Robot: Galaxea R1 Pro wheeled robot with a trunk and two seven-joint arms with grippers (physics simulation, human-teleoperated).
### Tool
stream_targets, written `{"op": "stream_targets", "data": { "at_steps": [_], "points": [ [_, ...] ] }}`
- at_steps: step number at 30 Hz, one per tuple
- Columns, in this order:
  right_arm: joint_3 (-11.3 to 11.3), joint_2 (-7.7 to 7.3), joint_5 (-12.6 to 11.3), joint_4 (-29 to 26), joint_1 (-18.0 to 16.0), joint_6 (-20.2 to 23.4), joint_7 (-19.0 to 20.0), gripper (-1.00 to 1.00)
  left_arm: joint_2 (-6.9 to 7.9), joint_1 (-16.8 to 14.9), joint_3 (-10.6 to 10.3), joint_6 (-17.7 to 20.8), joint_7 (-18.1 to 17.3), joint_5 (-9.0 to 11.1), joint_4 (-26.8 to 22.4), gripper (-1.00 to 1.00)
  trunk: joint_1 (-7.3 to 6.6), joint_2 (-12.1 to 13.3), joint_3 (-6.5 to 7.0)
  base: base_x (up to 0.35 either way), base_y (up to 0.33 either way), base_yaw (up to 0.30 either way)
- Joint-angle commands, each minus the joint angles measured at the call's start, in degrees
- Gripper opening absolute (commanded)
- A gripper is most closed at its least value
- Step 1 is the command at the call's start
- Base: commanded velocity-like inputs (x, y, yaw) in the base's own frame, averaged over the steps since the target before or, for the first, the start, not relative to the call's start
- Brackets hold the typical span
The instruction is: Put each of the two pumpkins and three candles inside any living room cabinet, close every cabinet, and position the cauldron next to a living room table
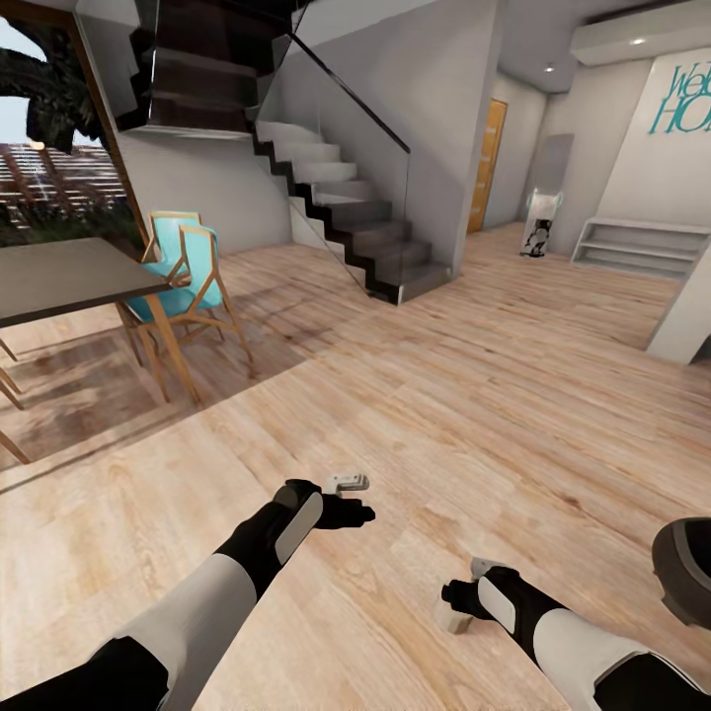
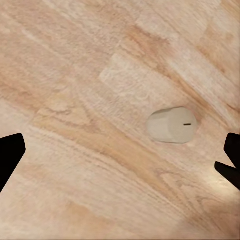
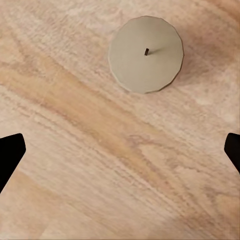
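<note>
The plank floor [image 1: 415, 395] fills the room and is the landmark here. At its far side a dark staircase [image 1: 365, 232] climbs behind a glass rail. To the stair's left stands a dark dining table [image 1: 69, 276] with a turquoise chair [image 1: 188, 272] tucked at its corner. Right of the stair, against the far wall, sits a low grey shelf [image 1: 642, 245], with a small white robot figure [image 1: 540, 227] between shelf and stair.

Near the right edge of the head view, on the floor, the black cauldron [image 1: 686, 568] shows as a part of its rounded rim.

Both arms reach low over the floor. The left pincer [image 1: 357, 497] is spread wide, its dark fingertips [image 2: 10, 155] at the two edges of the wrist view, holding nothing; a candle [image 2: 172, 125] stands upright on the floor between and beyond them, untouched. The right pincer [image 1: 466, 595] is likewise wide open and empty, fingertips [image 3: 10, 155] far apart, hanging above the same candle [image 3: 146, 54], which stands upright on the floor, wick up, clear of both fingers.
</note>
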Motion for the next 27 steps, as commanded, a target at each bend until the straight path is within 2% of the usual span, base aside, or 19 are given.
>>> {"op": "stream_targets", "data": {
  "at_steps": [1, 13, 21, 27],
  "points": [
    [0.4, -0.05, -0.6, -0.2, 0.0, 0.3, -0.4, 1.00, 0.00, 0.0, -0.1, 0.2, 0.6, 0.6, -0.1, 1.00, 0.21, -0.4, -0.24, 0.000, 0.000, 0.000],
    [0.4, -0.05, -0.6, -0.2, 0.0, 0.4, -0.3, 1.00, 0.00, 0.0, -0.1, 0.2, 0.6, 0.7, -0.8, 1.00, 2.85, -5.3, -2.39, 0.000, 0.000, 0.000],
    [0.4, -0.05, -0.6, -0.2, 0.0, 0.4, -0.3, 1.00, 0.00, 0.0, -0.1, 0.2, 0.6, 1.4, -0.9, 1.00, 4.61, -8.5, -3.83, 0.000, 0.000, 0.000],
    [0.4, -0.05, -0.6, -0.2, 0.0, 0.4, -0.3, 1.00, 0.00, 0.0, -0.1, 0.2, 0.6, 1.5, -0.9, 1.00, 4.76, -8.5, -5.16, 0.000, 0.000, 0.000]
  ]
}}
